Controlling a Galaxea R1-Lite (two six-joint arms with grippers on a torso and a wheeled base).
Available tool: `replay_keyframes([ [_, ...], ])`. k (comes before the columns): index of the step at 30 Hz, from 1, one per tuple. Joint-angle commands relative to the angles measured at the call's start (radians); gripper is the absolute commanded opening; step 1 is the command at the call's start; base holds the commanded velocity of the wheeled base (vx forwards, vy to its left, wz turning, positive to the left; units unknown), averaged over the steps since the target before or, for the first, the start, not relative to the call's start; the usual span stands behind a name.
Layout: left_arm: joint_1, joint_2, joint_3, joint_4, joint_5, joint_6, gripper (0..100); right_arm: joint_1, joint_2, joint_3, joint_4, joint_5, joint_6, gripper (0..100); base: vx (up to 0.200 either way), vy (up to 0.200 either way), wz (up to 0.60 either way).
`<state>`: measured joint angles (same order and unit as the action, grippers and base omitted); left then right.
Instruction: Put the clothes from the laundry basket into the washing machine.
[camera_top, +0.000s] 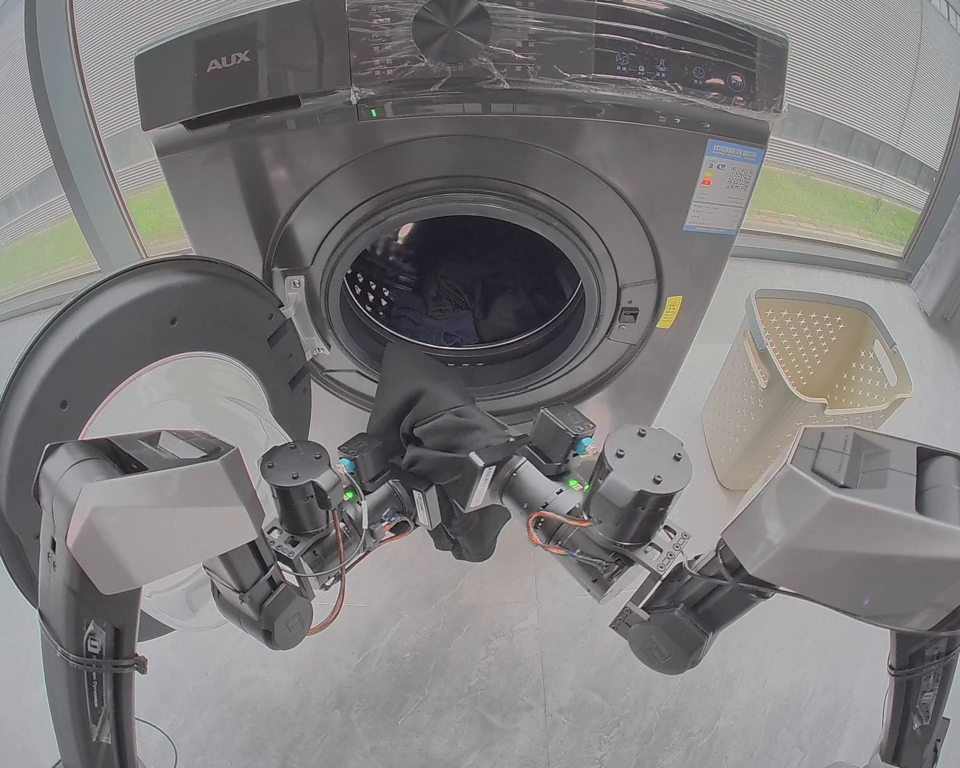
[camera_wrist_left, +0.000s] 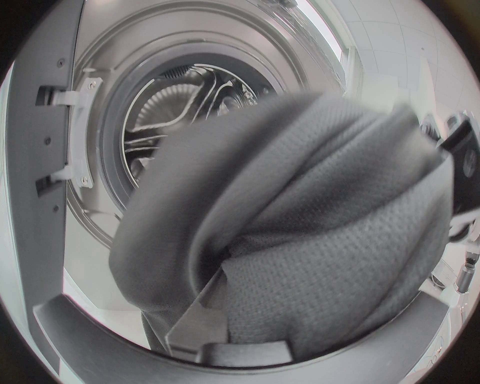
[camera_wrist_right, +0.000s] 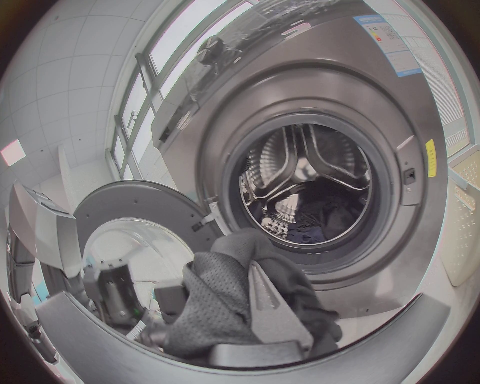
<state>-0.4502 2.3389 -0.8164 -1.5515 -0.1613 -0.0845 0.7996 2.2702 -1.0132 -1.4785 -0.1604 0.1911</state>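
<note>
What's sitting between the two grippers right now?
A bunched dark garment, gripped by the left gripper and the right gripper. The head view shows it, its top end reaching the door opening of the washing machine.

Head view: high, facing forward and down onto washing machine (camera_top: 230, 190) front, moderately near. Left wrist view: pressed close behind dark garment (camera_wrist_left: 300, 225), aimed at drum opening (camera_wrist_left: 165, 125). Right wrist view: slightly farther back, low, facing same opening plus open door (camera_wrist_right: 145, 195). All three share drum opening.

Grey tile floor (camera_top: 480, 690), washing machine (camera_top: 640, 200) on it, laundry basket (camera_top: 742, 420) upright just beside, robot's rt.
</note>
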Motion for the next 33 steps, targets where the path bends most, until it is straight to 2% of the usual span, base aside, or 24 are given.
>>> replay_keyframes([
  [1,0.025,-0.056,-0.004,-0.012,0.002,-0.008,0,-0.054,-0.021,0.054,0.006,-0.004,0.008,0,0.0,0.0,0.0],
  [8,0.021,-0.13,0.017,-0.01,0.003,-0.012,0,-0.089,-0.006,0.09,0.009,-0.004,0.007,0,0.0,0.0,0.0],
  [12,0.016,-0.171,0.049,-0.01,0.002,-0.024,0,-0.086,0.011,0.076,0.01,-0.002,0.007,0,0.0,0.0,0.0],
  [17,0.015,-0.213,0.106,-0.012,0.002,-0.026,0,-0.066,-0.012,0.064,0.007,0.005,0.005,0,0.0,0.0,0.0],
  [18,0.015,-0.216,0.112,-0.012,0.002,-0.026,0,-0.065,-0.023,0.065,0.009,0.009,0.007,100,0.0,0.0,0.0],
  [20,0.015,-0.225,0.126,-0.012,0.002,-0.026,0,-0.057,-0.041,0.068,0.009,0.015,0.01,100,0.0,0.0,0.0],
  [22,0.013,-0.294,0.217,-0.012,0.002,-0.028,0,-0.045,-0.121,0.137,0.009,0.039,0.001,100,0.0,0.0,0.0],
  [25,0.01,-0.379,0.301,-0.01,0.0,-0.031,0,0.0,-0.247,0.34,0.009,0.101,-0.033,100,0.0,0.0,0.0],
  [27,0.008,-0.426,0.344,-0.01,0.0,-0.047,0,0.018,-0.299,0.482,0.006,0.151,-0.061,100,0.0,0.0,0.0],
  [28,0.008,-0.454,0.368,-0.009,0.0,-0.067,0,0.026,-0.314,0.559,-0.006,0.176,-0.071,100,0.0,0.0,0.0],
  [31,-0.007,-0.472,0.382,-0.009,0.005,-0.084,0,0.03,-0.322,0.668,-0.019,0.194,-0.076,100,0.0,0.0,0.0],
  [33,-0.012,-0.475,0.391,-0.009,0.008,-0.089,0,0.029,-0.324,0.694,-0.034,0.194,-0.067,100,0.0,0.0,0.0],
])
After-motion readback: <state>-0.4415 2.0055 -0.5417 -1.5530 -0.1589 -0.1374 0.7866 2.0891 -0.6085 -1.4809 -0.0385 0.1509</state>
